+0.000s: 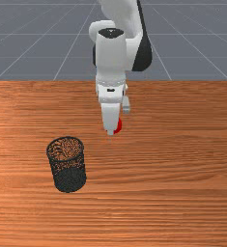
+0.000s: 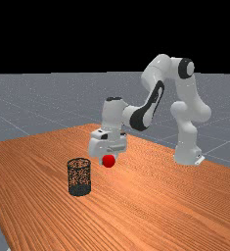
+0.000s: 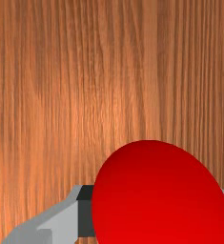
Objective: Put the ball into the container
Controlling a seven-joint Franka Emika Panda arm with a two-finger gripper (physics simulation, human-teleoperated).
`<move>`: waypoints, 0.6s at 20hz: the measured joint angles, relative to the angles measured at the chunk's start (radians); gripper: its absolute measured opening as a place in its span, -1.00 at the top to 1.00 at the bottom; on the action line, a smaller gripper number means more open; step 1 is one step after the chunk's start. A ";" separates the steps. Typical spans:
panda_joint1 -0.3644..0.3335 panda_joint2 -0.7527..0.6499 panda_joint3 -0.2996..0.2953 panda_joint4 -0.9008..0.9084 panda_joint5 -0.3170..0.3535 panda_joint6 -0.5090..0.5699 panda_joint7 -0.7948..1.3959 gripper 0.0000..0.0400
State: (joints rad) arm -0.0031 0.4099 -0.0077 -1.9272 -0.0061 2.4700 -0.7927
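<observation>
Ball and gripper. The red ball [image 1: 118, 125] sits at the end of the gripper [image 2: 108, 160], one finger against either side of it: grasped. In the wrist view the ball bulges up large between the fingers [image 3: 61, 221], a dark pad pressed to one flank, the second finger meeting the opposite flank, partly covered by the red curve. Front view: a white finger stands before the ball and hides part of it, a red sliver showing at the front view's right of the tip. Far view: the ball is below the hand, with wood grain beyond and below it; its exact height over the worktop [image 2: 150, 211] is hard to judge.

Container. A black mesh cylinder, round rim, open mouth upward, standing upright on the wood. The container [image 1: 69, 179] lies toward the front view's left of the ball and closer to that camera. In the far view it stands to the far view's left of the hand. Ball outside it, well apart from the mesh in the front view, near but separate in the far view.

Arm. The white and grey arm [image 2: 187, 130] rises from its base at the far view's right, bends over at the top, and reaches down to the hand, which points its fingers at the worktop.
</observation>
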 joint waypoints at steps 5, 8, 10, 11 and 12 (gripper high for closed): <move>-0.045 -0.008 0.006 0.041 0.011 -0.076 -0.129 -0.40; -0.108 0.007 -0.003 0.063 0.030 -0.086 -0.234 -0.40; -0.111 -0.024 -0.021 0.046 0.032 -0.081 -0.175 -0.40; -0.115 -0.024 -0.018 0.071 0.028 -0.128 -0.196 -0.40; -0.117 -0.026 -0.019 0.076 0.030 -0.129 -0.200 -0.40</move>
State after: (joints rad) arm -0.1200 0.3842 -0.0269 -1.8515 0.0238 2.3409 -0.9930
